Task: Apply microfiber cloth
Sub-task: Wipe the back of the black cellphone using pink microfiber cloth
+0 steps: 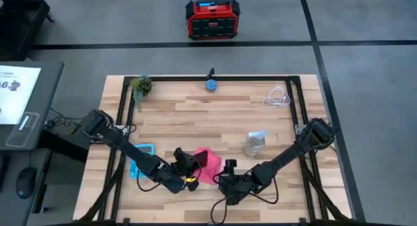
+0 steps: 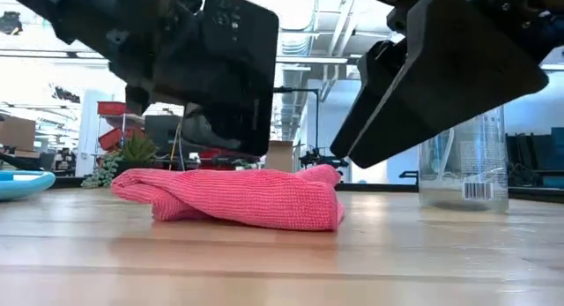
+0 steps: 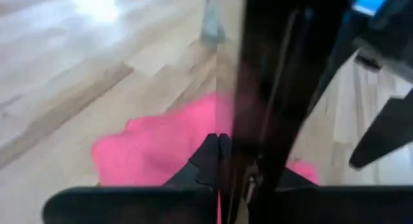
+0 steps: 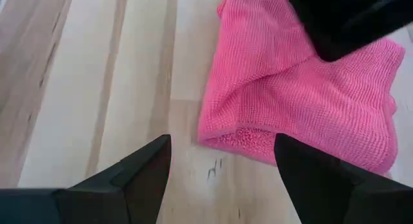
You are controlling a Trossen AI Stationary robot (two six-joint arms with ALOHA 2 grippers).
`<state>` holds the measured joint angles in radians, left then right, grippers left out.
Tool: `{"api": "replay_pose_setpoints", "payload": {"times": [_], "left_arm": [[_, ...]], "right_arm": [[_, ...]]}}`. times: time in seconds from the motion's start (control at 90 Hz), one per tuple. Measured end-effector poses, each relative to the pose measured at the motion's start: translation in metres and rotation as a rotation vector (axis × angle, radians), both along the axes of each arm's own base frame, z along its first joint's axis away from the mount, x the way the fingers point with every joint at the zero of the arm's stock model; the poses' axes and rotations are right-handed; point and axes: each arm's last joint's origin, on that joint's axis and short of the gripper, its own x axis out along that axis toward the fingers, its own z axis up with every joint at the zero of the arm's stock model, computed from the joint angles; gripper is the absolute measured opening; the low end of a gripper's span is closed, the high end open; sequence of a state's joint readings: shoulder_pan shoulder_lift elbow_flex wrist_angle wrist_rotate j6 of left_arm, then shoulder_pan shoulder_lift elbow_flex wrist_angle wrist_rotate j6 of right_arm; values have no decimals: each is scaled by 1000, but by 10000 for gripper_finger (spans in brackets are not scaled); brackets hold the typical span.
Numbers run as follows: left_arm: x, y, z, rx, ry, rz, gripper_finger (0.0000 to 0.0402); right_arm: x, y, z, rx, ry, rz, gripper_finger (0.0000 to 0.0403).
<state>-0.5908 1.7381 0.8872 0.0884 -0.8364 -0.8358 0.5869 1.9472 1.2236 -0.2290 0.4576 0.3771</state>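
Pink microfiber cloth point(image 3: 161, 150) on wooden table point(image 3: 58, 95) behind a dark upright slab point(image 3: 277, 88).

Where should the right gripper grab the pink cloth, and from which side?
Take the microfiber cloth at its folded near edge, which lies rolled and raised off the table, so it offers bulk to pinch. Come down from above with the right gripper, its fingers open and straddling that edge. The left gripper holds a black phone over the far side.

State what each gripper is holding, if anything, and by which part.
The left gripper grips the black phone by one edge, above the microfiber cloth. The right gripper is open and holds nothing.
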Motion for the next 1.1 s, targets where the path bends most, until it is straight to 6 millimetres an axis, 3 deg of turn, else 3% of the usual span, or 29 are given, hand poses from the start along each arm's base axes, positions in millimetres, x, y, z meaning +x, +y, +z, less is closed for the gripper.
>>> {"api": "replay_pose_setpoints", "payload": {"times": [0.267, 0.467, 0.633, 0.844, 1.1], "left_arm": [[1, -1, -23, -23, 83, -22, 7], [0, -6, -27, -9, 103, -52, 7], [0, -13, -25, 17, 99, -132, 7], [-2, -20, -23, 56, 94, -188, 8], [-2, -19, -23, 72, 101, -196, 9]], "right_arm": [[-1, -5, 7, -77, -35, -38, 260], [-6, -29, 53, -123, -126, -118, 260], [4, -53, 83, -57, -187, -5, 258], [22, -78, 88, 74, -208, 125, 227], [27, -86, 89, 191, -195, 223, 148]]}}
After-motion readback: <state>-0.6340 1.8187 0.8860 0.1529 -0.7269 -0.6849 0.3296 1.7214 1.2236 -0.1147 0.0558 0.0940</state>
